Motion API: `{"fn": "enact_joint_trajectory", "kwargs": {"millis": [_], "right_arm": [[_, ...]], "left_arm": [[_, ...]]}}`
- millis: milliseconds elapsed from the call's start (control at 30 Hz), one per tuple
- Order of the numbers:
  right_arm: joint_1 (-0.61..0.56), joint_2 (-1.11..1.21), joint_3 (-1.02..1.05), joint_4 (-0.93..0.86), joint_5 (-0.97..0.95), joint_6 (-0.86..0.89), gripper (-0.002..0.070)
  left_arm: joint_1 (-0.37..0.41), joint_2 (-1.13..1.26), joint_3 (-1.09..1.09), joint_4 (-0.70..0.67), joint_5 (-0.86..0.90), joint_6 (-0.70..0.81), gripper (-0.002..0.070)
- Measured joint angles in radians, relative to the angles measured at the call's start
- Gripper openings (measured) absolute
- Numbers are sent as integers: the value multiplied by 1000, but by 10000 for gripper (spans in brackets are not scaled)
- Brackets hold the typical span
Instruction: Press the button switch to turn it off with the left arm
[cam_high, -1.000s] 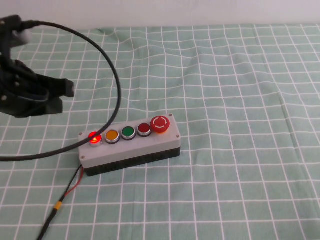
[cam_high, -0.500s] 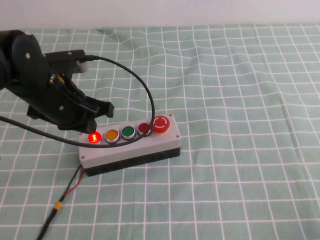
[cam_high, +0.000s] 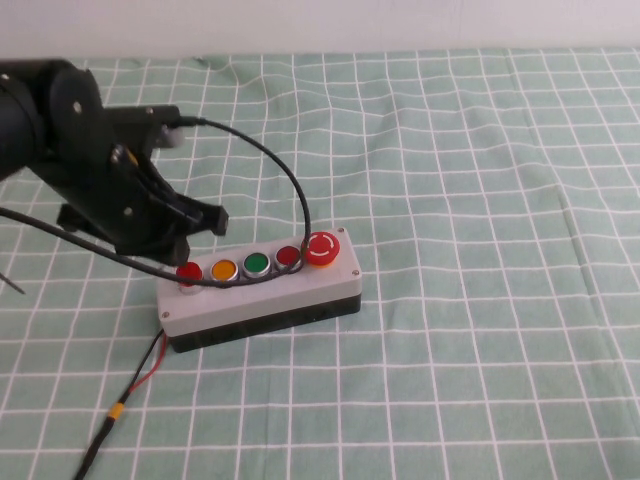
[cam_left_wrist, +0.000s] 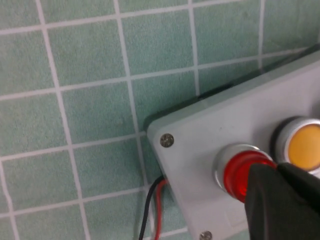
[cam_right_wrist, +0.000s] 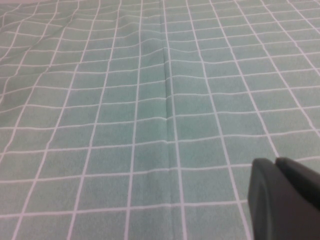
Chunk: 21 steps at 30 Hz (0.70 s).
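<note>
The button switch is the small red button at the left end of the grey box, next to the orange button. It looks unlit. The black left arm leans over it from the back left. In the left wrist view my left gripper is shut, with its tips resting on the edge of the red button. My right gripper is shut and empty above bare cloth; it does not show in the high view.
The box also carries a green button, a darker red button and a big red mushroom button. The arm's black cable loops over the row. Red and black wires leave the box's front left. A green checked cloth covers the table.
The left arm swung in from the left and came down onto the end button. The button glowed bright red before and is dark now.
</note>
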Motion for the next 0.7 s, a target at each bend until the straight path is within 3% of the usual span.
{"fn": "enact_joint_trajectory", "kwargs": {"millis": [300,700], "right_arm": [[0,0,0,0,0,0,-16],[0,0,0,0,0,0,-16]], "left_arm": [[0,-341,-90,-12,51,10,-3],[0,-797,-5,-13,120,41,-3]]}}
